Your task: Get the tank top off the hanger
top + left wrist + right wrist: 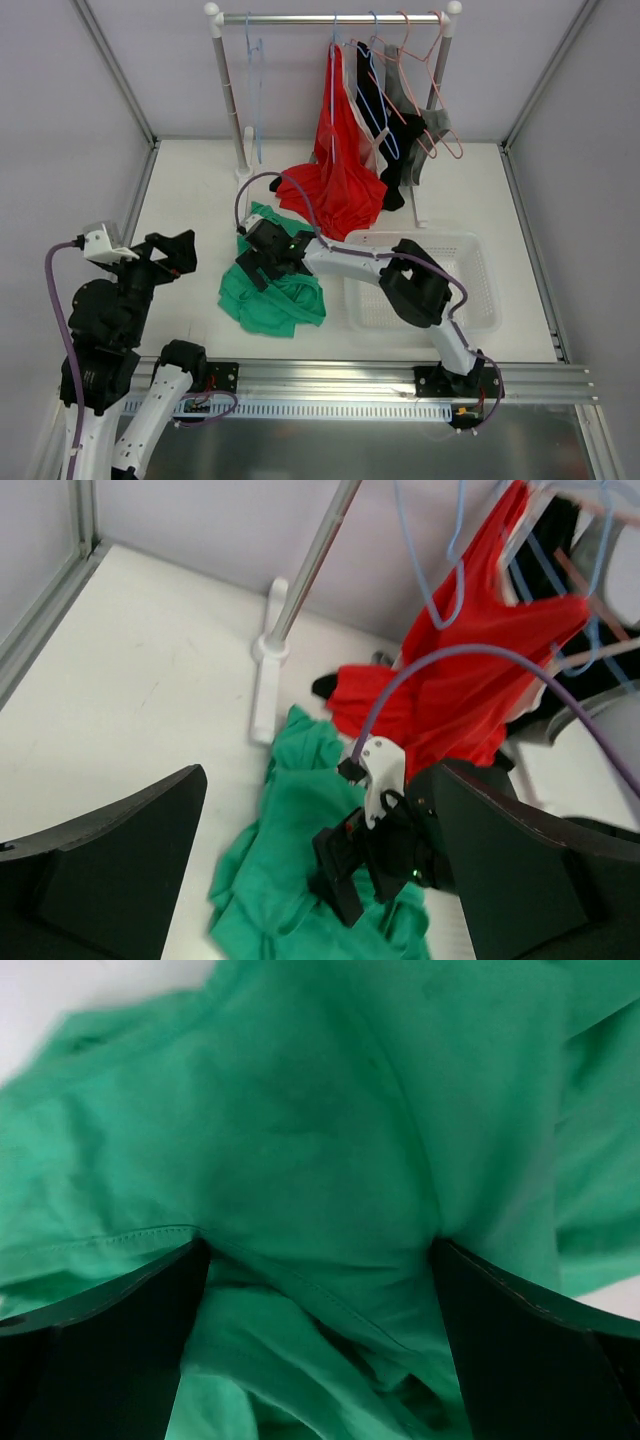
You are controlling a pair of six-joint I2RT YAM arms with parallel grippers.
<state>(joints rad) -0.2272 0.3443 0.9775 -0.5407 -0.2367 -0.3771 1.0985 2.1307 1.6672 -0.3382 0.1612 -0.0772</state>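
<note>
The green tank top (275, 300) lies crumpled on the white surface (190, 190), off the hangers, just left of the white basket (485, 262) and nearer than the red garment (340, 180) that drapes down from the rack (330, 18). The right claw (318, 1250) sits low over the green cloth, jaws spread wide and clamped on nothing. The left claw (320, 775) hovers at the near left, jaws wide apart and empty.

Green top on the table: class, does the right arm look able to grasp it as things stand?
Probably yes: the right gripper hangs open directly over the green top, with nothing between them.
</note>
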